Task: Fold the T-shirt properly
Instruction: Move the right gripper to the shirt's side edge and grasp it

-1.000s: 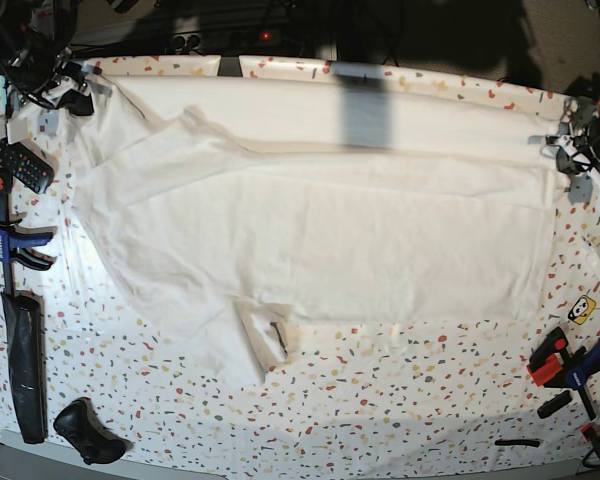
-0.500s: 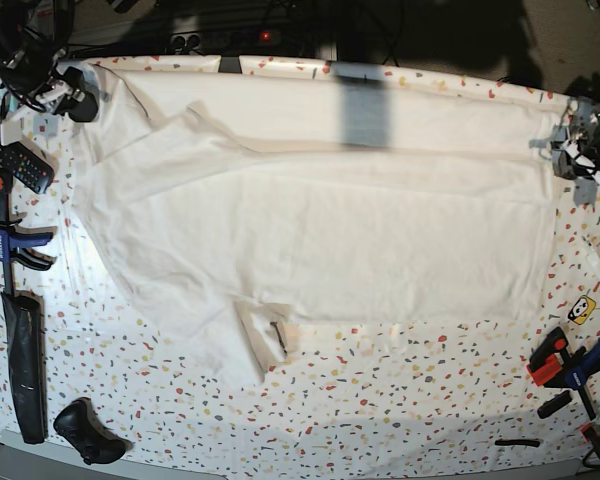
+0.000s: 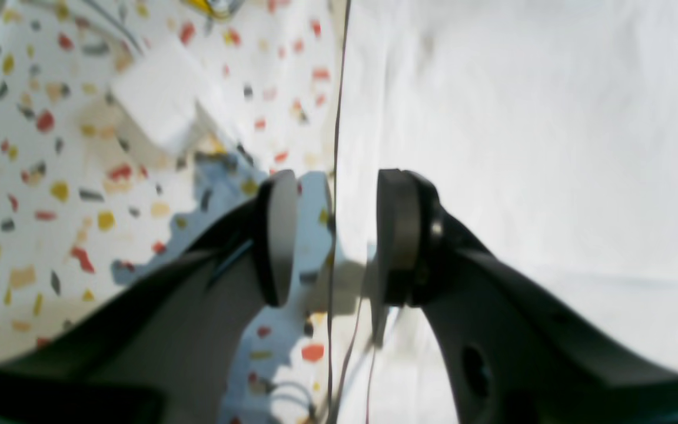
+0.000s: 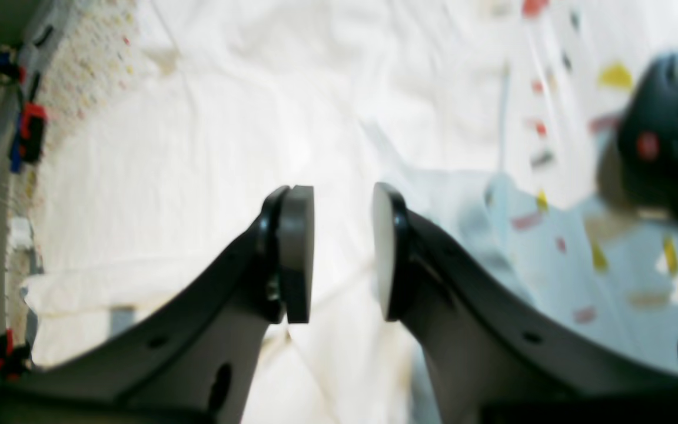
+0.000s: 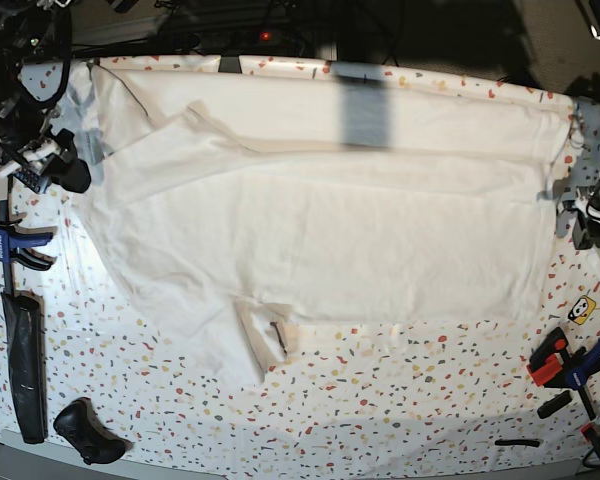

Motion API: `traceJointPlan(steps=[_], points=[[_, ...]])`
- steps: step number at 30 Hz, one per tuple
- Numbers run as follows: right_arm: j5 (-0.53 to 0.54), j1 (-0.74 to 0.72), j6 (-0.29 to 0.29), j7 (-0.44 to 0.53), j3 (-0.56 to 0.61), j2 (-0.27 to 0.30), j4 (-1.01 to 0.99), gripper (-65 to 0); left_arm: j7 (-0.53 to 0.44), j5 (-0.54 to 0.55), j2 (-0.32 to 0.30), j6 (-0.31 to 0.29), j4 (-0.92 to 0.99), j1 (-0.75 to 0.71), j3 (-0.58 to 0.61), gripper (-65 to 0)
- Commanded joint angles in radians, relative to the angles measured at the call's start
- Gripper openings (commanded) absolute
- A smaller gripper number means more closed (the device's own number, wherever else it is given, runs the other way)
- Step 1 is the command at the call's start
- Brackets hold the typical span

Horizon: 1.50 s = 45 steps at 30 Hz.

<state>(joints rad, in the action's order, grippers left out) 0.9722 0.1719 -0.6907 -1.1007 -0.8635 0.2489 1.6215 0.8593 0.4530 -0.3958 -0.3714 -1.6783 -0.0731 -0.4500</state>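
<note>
the white t-shirt (image 5: 320, 230) lies spread flat on the speckled tabletop (image 5: 400, 400). the left gripper (image 3: 330, 235) and right gripper (image 4: 342, 253) have their fingers released, holding nothing, at its opposite edges.

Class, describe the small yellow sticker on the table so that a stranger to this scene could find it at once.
Start from the big white T-shirt spread across the speckled table. Go past its edge at the base view's right, just below the corner there. The yellow sticker lies flat above the orange and blue clamps, the only bright yellow patch with a black-and-white figure.
</note>
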Motion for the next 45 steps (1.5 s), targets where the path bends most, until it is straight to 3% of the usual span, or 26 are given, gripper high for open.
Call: traceJointPlan(steps=[1, 6, 11, 16, 20, 28, 33, 38, 45], points=[[0.011, -0.018, -0.007, 0.015, -0.006, 0.017, 0.019, -47.0, -0.027, 0.008, -0.018, 0.009, -0.019, 0.026, -0.007, -43.0], [-0.067, -0.074, -0.006, 0.045, 0.031, 0.018, 0.019, -47.0, -0.028, 0.008, -0.017, 0.009, -0.019, 0.074, -0.006, -43.0], [-0.194, -0.145, -0.004, 0.097, 0.164, 0.017, 0.019, -47.0, -0.061, 0.007, -0.001, 0.009, -0.016, 0.09, -0.006, -43.0], [-0.42, -0.251, 0.059, 0.174, 0.343, 0.018, 0.018, -47.0, -0.068, 0.007, 0.039, 0.008, -0.016, 0.09, -0.005, -43.0], [-0.528, -0.329, 0.109, 0.214, 0.435, 0.018, -0.017, -47.0, -0.069, -0.029, 0.074, 0.008, -0.015, 0.09, -0.005, -43.0], [-0.55, -0.521, 0.124, 0.242, 0.472, 0.058, -0.232, -47.0, -0.113, -0.053, 0.093, 0.009, 0.11, 0.093, -0.005, -43.0], [-0.549, -0.647, 0.124, 0.265, 0.472, 0.112, -0.418, -30.3, -0.121, -0.051, 0.097, 0.009, 0.144, 0.093, -0.006, -43.0], [-0.56, -0.737, 0.122, 0.332, 0.483, 0.128, -0.593, -29.5, -0.12, -0.052, 0.097, 0.009, 0.144, 0.113, -0.006, -43.0], [-0.775, -0.829, 0.124, 0.508, 0.564, 0.128, -0.876, -29.5, -0.076, -0.052, 0.096, 0.009, 0.144, 0.146, -0.006, -43.0]])
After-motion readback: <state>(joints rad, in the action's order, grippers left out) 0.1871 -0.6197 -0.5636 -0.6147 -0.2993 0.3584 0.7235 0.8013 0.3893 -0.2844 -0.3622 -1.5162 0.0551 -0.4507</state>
